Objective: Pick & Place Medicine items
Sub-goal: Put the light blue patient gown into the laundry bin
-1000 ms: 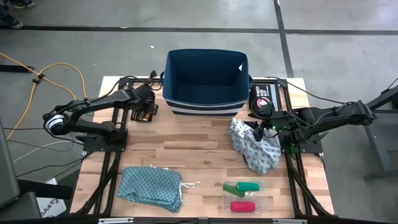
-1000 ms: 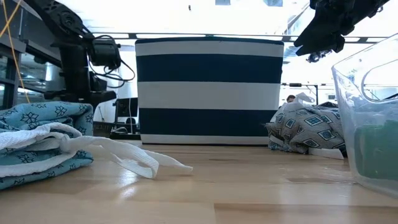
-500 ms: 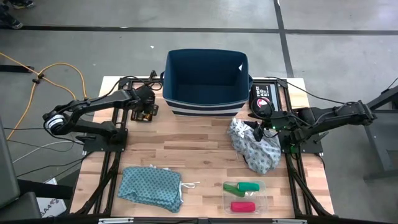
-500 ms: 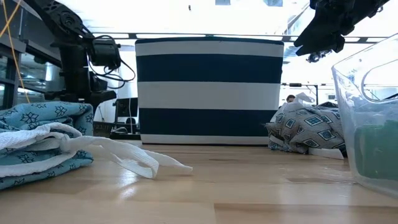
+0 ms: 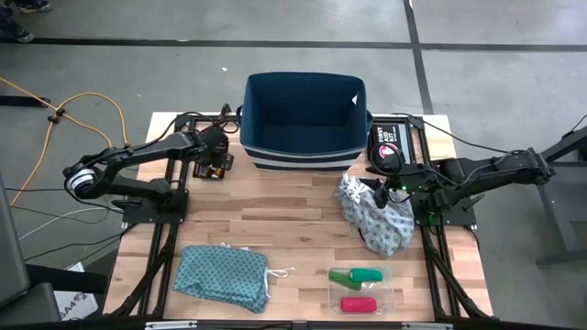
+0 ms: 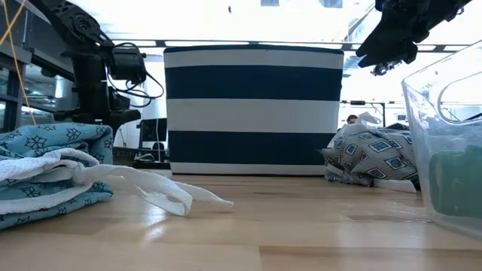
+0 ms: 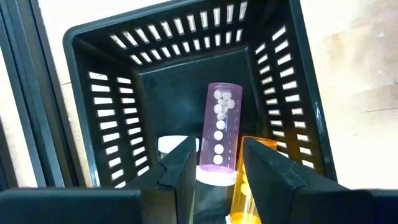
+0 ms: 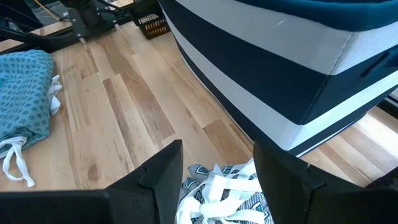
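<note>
Inside the black crate point(image 7: 186, 81), seen by the left wrist, the open left tool point(image 7: 217, 171) straddles a pink vial point(image 7: 221, 124).

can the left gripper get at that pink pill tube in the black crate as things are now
Probably yes. The left gripper hangs open right over the slotted black crate, fingers either side of the pink tube, nothing covering it. An orange tube lies close alongside and may crowd one finger.

Even bright light; low view backlit, foreground blurred; soft shadows.
</note>
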You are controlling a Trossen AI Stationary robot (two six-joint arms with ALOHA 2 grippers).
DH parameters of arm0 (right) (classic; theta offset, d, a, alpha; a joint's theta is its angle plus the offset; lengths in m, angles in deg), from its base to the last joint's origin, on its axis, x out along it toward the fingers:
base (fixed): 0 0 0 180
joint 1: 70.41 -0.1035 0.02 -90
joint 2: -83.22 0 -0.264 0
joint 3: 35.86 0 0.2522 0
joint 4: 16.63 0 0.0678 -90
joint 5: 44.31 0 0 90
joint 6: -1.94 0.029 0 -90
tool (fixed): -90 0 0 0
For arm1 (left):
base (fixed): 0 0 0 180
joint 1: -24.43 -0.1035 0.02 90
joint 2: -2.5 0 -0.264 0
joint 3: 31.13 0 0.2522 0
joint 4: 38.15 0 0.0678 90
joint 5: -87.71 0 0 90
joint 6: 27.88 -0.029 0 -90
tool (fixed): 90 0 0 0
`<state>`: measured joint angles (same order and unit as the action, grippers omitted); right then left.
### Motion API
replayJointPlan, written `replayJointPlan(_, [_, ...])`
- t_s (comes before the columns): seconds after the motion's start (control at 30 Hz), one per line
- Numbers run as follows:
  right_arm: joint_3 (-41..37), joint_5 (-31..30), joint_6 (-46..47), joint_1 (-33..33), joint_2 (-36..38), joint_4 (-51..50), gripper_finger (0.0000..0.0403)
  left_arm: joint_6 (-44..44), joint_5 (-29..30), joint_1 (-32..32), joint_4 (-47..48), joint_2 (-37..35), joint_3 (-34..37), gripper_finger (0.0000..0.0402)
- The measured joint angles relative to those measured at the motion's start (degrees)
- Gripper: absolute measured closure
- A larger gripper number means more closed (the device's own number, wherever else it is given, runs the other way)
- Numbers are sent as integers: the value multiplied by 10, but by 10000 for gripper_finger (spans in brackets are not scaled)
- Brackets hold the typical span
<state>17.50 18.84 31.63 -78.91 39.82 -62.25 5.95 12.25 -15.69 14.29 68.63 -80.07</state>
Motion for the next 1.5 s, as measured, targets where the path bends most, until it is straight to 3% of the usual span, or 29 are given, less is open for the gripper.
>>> replayJointPlan(0.37, [0, 0, 0, 0, 0, 0, 219, 0, 0, 0, 4, -9, 0, 275])
replayJointPlan(1.07, [0, 0, 0, 0, 0, 0, 219, 0, -4, 41, 66, -156, 0, 275])
replayJointPlan(1.5, [0, 0, 0, 0, 0, 0, 219, -32, -187, 152, 65, -200, 0, 275])
